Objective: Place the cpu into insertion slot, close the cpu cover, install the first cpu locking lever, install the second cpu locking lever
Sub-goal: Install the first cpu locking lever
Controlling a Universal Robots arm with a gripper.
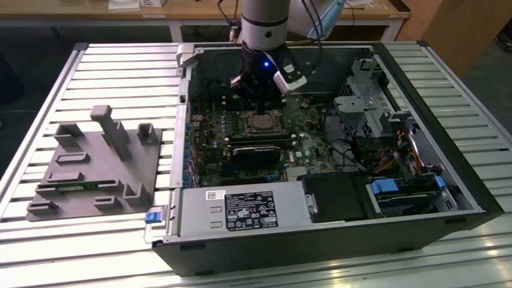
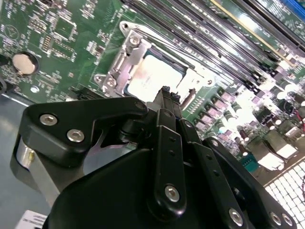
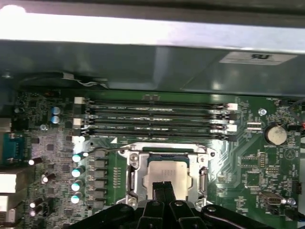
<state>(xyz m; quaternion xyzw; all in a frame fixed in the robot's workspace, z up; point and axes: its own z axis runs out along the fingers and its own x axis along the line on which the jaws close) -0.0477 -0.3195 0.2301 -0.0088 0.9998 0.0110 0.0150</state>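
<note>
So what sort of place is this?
Likely a robotics lab or test bench: a robot arm reaches into an opened computer case lying on a slatted metal table, with wooden desks behind.

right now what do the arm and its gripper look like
The arm is a silver-grey cylinder with a dark band, then a black wrist with a small blue light and a white block. The gripper is matte black, with jointed link bars and silver screw heads.

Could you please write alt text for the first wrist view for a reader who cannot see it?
The gripper, jaws together, hangs close over the silvery cpu, which sits in the insertion slot with the grey cpu cover lying around it. Beyond it, four long memory slots cross the green motherboard.
</note>
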